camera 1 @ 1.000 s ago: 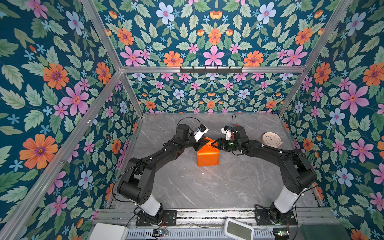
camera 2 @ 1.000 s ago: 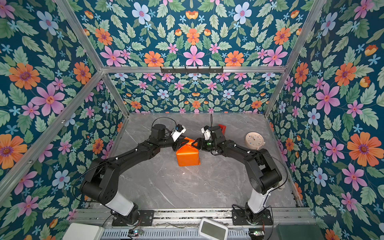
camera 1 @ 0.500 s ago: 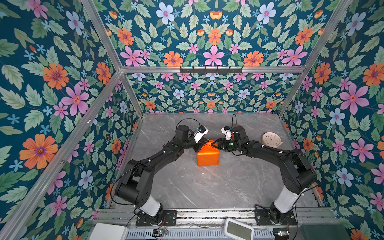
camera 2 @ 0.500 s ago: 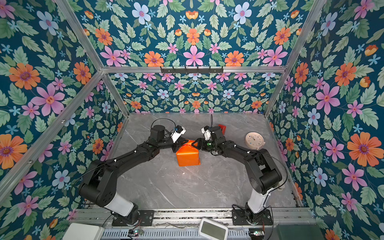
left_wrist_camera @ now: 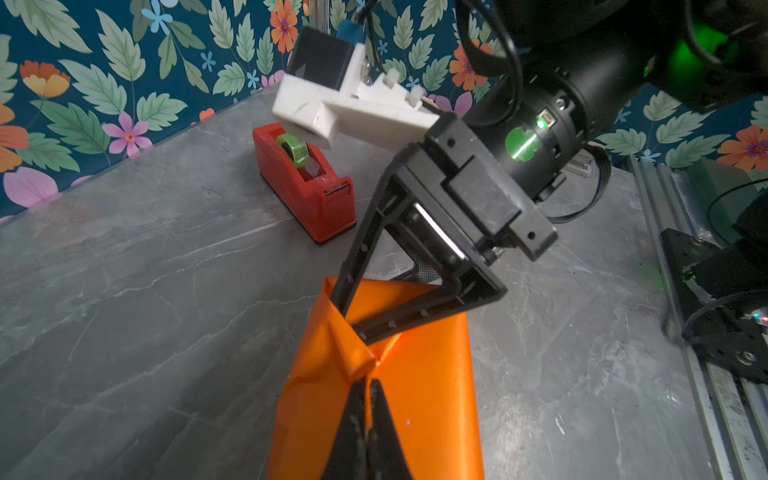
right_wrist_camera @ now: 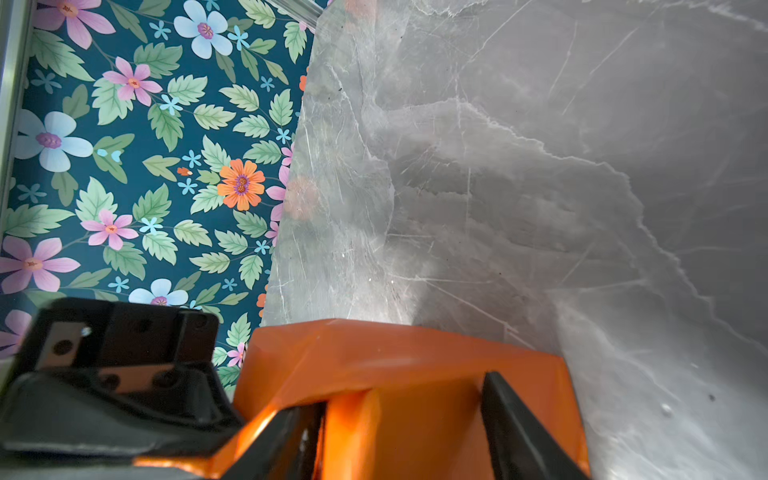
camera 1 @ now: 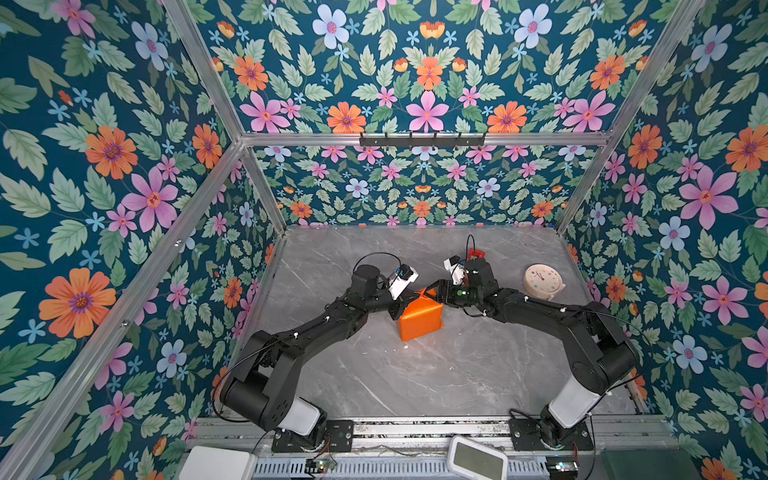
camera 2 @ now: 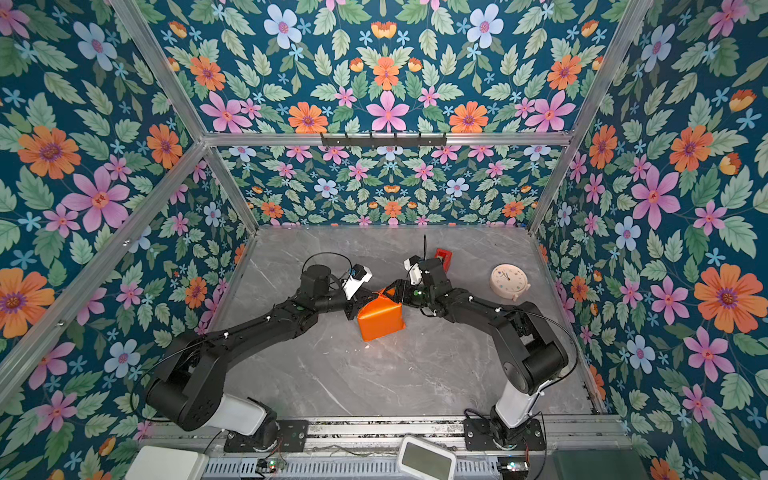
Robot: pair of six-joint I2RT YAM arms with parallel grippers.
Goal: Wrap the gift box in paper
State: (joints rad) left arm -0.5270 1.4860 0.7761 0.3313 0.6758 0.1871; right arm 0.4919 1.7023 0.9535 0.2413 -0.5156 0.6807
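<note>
The glossy bright orange creased paper hugs a boxy shape on the grey marbled table. Left pincer pinches a raised fold tight, and right pincer, jaws apart, straddles another fold.

One paper (orange), one dispenser, one clock
</note>
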